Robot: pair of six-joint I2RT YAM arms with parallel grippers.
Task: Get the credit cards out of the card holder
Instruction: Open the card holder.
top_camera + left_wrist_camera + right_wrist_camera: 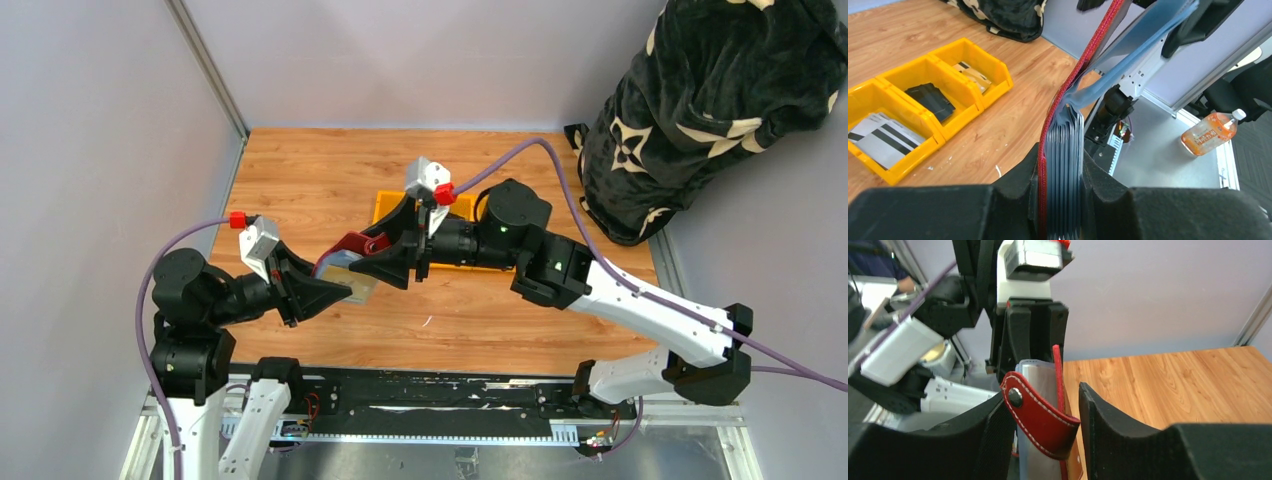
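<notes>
My left pincer is closest. Its black fingers are pressed onto the dark red leather-look folding card holder, clamping the cover and the stack of pale blue-grey clear sleeves, which stand on edge in the air above the wooden table. My right pincer stands spread around the holder's other end. The red snap tab lies against one finger, and the other finger stands apart.

On the table, a yellow three-part plastic bin holds white-grey, black-striped credit cards in one end compartment. A black folded item lies in the middle one and tan cards in the other end.
</notes>
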